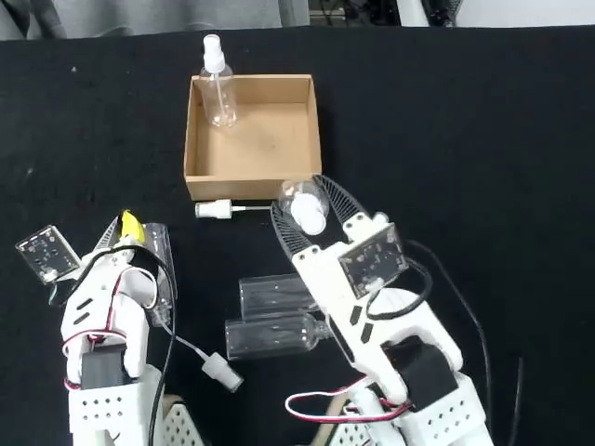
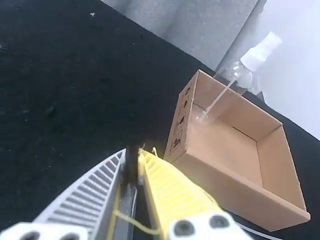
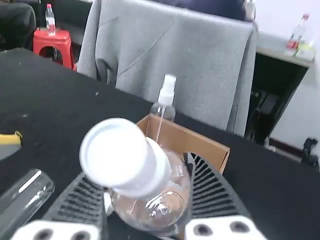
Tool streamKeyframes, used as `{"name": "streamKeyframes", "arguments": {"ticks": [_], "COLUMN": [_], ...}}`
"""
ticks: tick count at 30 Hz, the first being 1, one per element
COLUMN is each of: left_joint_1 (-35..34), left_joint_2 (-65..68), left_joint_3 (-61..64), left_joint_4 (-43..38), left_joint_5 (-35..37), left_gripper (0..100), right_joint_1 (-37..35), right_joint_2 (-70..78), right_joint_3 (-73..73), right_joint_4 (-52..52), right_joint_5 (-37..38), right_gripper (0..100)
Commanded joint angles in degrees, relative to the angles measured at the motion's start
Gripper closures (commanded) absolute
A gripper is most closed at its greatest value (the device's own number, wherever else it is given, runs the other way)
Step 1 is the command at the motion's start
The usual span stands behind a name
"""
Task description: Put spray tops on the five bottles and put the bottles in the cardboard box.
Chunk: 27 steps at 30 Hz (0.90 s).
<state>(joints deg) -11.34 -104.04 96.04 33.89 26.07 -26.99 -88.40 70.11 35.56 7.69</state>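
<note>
The cardboard box (image 1: 197, 130) (image 2: 182, 125) (image 3: 210, 147) stands open at the far middle of the table. One clear bottle with a white spray top (image 1: 218, 88) (image 2: 242, 72) (image 3: 163, 102) leans in its far-left corner. My right gripper (image 1: 299, 195) (image 3: 150, 195) is shut on a clear bottle (image 1: 301, 192) (image 3: 150, 207) with a white cap (image 1: 311, 217) (image 3: 122, 157), just in front of the box's near wall. My left gripper (image 1: 126, 228) (image 2: 136, 162) is shut and holds nothing, near the table's left front, with a clear bottle (image 1: 160, 255) lying beside it.
Two more clear bottles (image 1: 274, 293) (image 1: 274, 336) lie side by side between the arms. One loose spray top (image 1: 216, 209) lies in front of the box, another (image 1: 221, 370) near the front edge. A grey cloth hangs behind the table.
</note>
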Motion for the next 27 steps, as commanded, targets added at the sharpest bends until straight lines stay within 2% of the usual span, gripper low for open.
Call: {"name": "streamKeyframes", "arguments": {"ticks": [1, 24, 27], "left_joint_1": [-0.4, -0.4, -0.4], "left_joint_2": [-0.44, -0.35, -0.35], "left_joint_3": [1.36, 1.36, 1.36], "left_joint_4": [-1.23, -1.23, -1.14], "left_joint_5": [-0.53, -0.53, -0.53], "left_gripper": [97, 97, 97], "right_joint_1": [1.14, 0.88, 0.88], "right_joint_2": [5.76, 41.27, 45.58], "right_joint_3": [-7.34, -31.6, -34.33], "right_joint_4": [-0.09, -0.7, -0.7], "right_joint_5": [0.62, 0.53, -1.49], "right_gripper": [95.9, 95.9, 95.9]}}
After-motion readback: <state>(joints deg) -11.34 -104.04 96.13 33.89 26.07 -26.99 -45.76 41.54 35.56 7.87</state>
